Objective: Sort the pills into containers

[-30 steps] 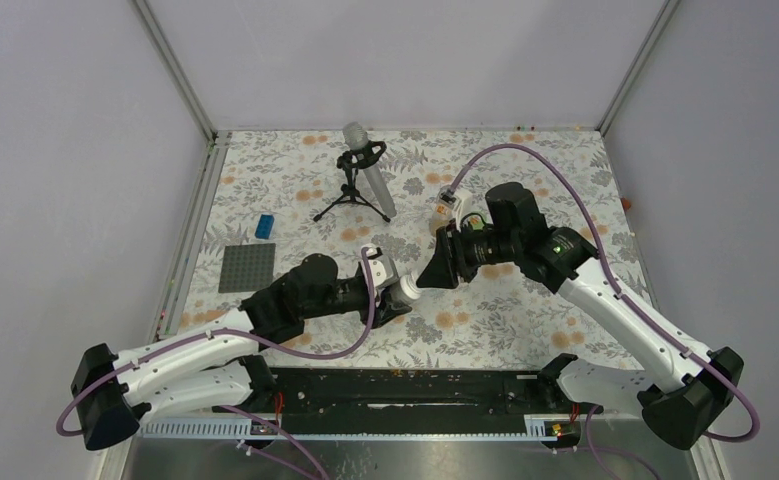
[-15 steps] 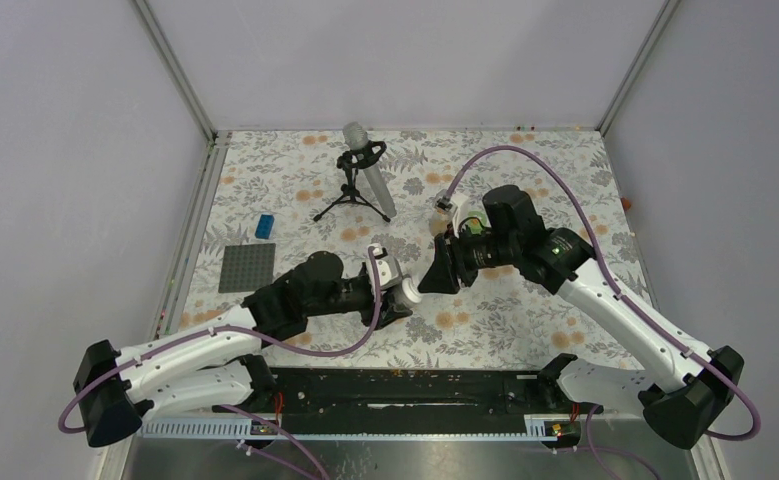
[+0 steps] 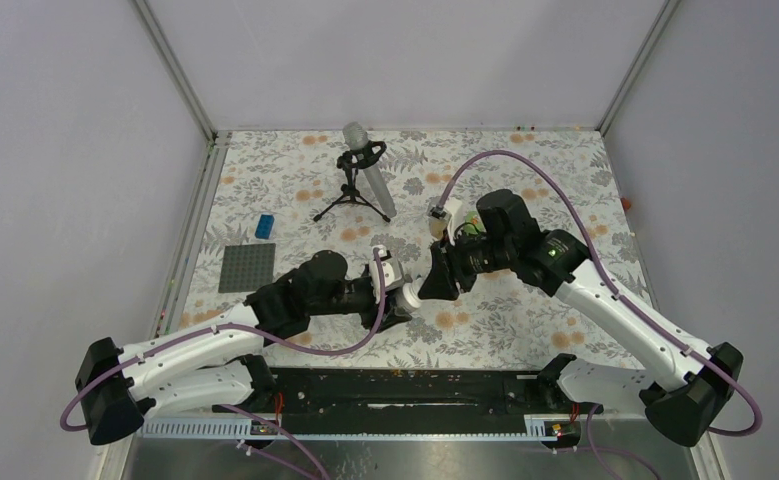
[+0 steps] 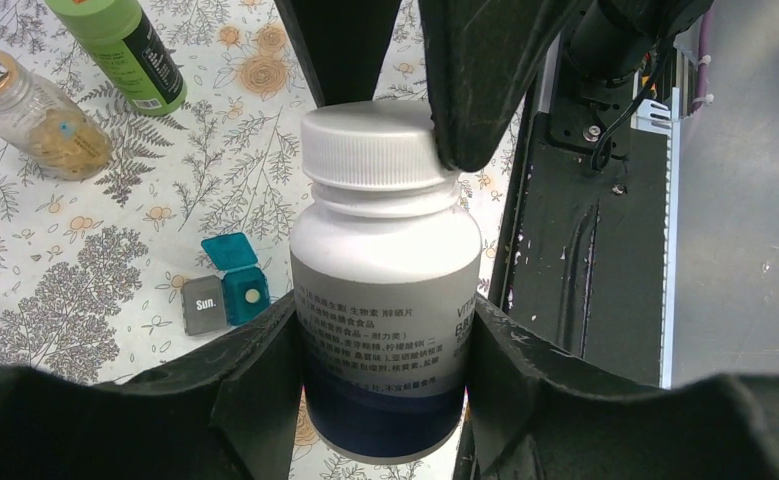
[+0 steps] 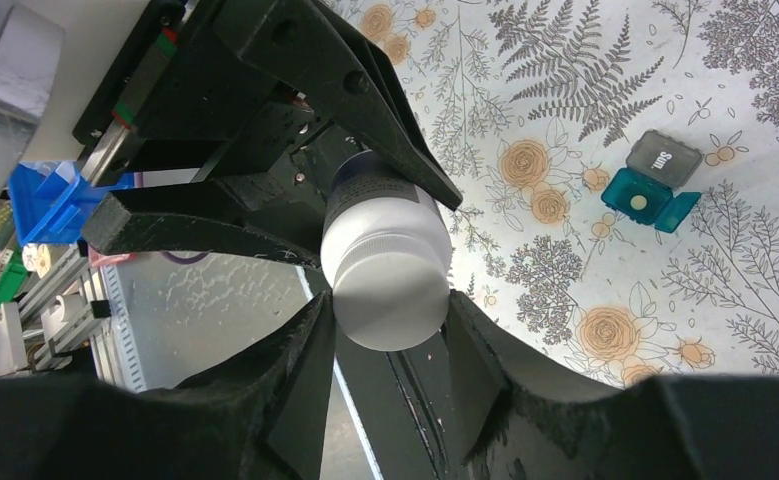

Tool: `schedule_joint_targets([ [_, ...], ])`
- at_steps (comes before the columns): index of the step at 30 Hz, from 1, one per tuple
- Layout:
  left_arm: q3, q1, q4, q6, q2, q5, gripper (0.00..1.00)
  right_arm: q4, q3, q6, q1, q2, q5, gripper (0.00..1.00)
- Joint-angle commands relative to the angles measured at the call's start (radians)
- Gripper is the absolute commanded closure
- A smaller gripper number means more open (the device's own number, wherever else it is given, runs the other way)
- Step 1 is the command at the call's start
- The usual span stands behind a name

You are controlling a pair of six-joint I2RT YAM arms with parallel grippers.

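The left pincer [image 4: 380,345] is clenched on the body of the white pill bottle [image 4: 385,250], one finger on each side of the label; the right pincer [image 5: 390,348] is clamped on its cap [image 5: 390,300], fingers pressed against both sides; the bottle hangs between the two arms above the near part of the table [image 4: 85,300]; below lies the teal pill box [image 4: 227,285], its "Sun." lid open and one pale pill [image 4: 252,296] inside; farther off lie a green bottle [image 4: 120,45] and a clear glass bottle [image 4: 35,115]
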Motion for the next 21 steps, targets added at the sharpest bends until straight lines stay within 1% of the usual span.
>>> schedule_joint_targets([
  [1,0.057,0.000,0.200,0.005,-0.013,-0.022,1.00,0.013,0.001,0.032,0.057,0.022,-0.019,0.66],
  [7,0.060,0.000,0.227,0.008,-0.017,-0.095,1.00,0.014,-0.014,0.027,0.082,0.033,0.003,0.65],
  [13,0.035,-0.001,0.282,0.013,-0.036,-0.114,1.00,0.014,-0.003,0.033,0.098,0.044,0.016,0.65],
  [15,0.038,-0.001,0.287,0.018,-0.038,-0.132,1.00,0.005,0.006,0.036,0.110,0.055,0.046,0.64],
  [17,0.042,0.000,0.313,0.008,-0.040,-0.133,1.00,-0.014,0.033,0.052,0.126,0.078,0.113,0.62],
  [21,0.040,0.000,0.363,0.005,-0.047,-0.184,1.00,-0.002,0.078,0.159,0.136,0.128,0.185,0.62],
])
